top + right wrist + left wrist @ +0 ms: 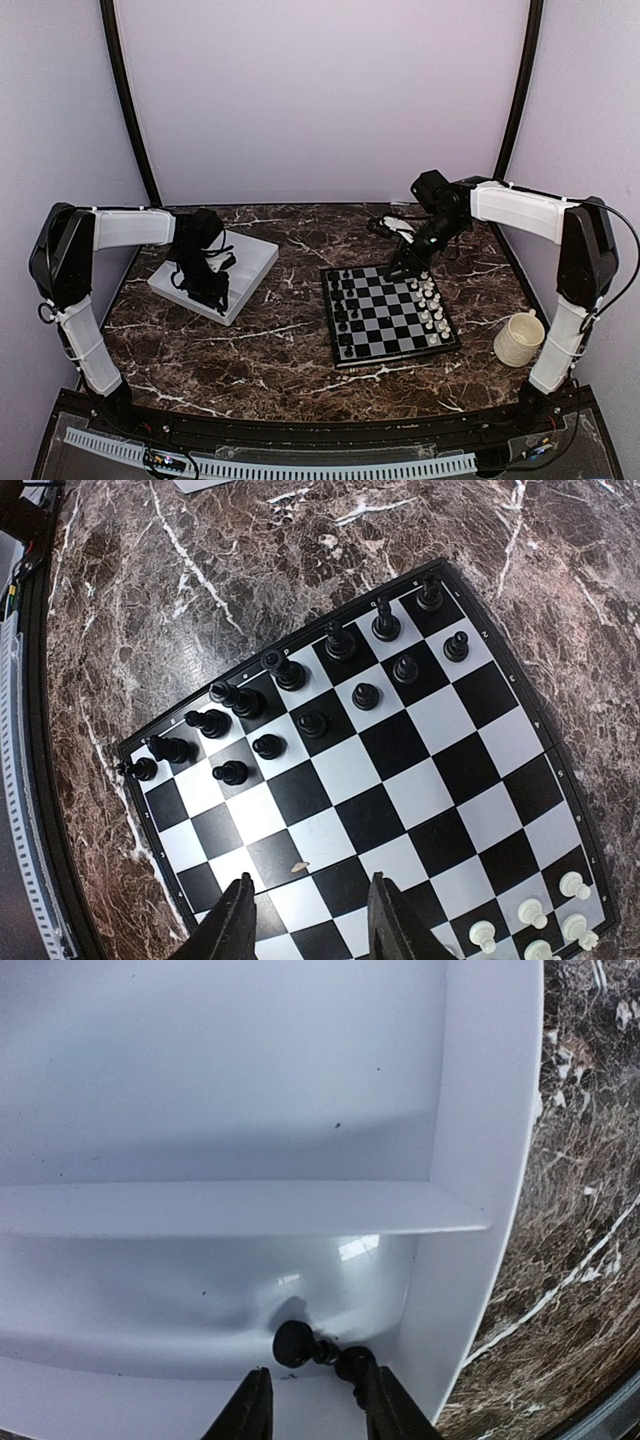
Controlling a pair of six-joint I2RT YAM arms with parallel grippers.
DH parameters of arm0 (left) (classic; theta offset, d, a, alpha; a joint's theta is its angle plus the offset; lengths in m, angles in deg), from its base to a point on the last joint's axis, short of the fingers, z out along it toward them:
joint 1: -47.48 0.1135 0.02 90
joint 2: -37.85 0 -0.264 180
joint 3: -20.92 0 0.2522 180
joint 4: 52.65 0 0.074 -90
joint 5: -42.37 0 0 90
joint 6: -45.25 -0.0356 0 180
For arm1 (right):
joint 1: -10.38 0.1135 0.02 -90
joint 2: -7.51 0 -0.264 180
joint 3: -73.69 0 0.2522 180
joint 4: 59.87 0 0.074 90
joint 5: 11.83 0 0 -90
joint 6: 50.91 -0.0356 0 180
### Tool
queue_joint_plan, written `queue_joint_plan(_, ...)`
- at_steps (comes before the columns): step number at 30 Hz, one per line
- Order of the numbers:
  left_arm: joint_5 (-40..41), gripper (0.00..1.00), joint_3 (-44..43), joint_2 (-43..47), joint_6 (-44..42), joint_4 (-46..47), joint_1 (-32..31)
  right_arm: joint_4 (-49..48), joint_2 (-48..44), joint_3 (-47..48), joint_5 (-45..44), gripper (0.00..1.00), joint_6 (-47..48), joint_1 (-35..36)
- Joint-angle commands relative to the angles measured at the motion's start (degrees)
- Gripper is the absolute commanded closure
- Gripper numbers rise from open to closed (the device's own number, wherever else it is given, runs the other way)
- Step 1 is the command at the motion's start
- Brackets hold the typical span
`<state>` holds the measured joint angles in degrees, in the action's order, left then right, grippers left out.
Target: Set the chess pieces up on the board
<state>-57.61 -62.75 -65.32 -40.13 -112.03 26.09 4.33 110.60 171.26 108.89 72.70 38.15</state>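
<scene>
Two black chessmen in the tray, left gripper poised at them.
On the left of the worktop (pixel 280 350), in the near compartment of the white tray (pixel 480 1110), two black chessmen lie on their sides. The long axis of one runs across the mouth of the left gripper (pixel 312 1390), just ahead of fingers that are partly apart with nothing between them. The left arm is far nearer. To the right, the board (pixel 400 780) carries the other black pieces (pixel 290 670), and the right gripper (pixel 310 915) hovers over it, open and empty.
</scene>
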Motion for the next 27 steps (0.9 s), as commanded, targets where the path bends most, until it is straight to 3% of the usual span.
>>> queue_joint_plan(1,2.3,0.67,-0.1,-1.0,1.3,-3.2,-0.1,-0.1,-0.4,0.8,1.2,0.61,0.0,0.6)
queue_joint_plan(8,2.8,0.74,-0.5,-2.7,1.2,-2.1,-0.1,-0.3,-0.1,1.1,1.5,0.61,0.0,1.0)
queue_joint_plan(17,3.5,0.97,-4.3,-4.2,0.3,-2.9,-0.1,0.6,0.5,2.5,1.4,0.62,-0.1,1.7)
queue_joint_plan(27,3.1,1.0,-6.5,0.2,-0.3,-6.2,-0.1,1.6,1.0,3.4,1.6,0.62,0.1,2.2)
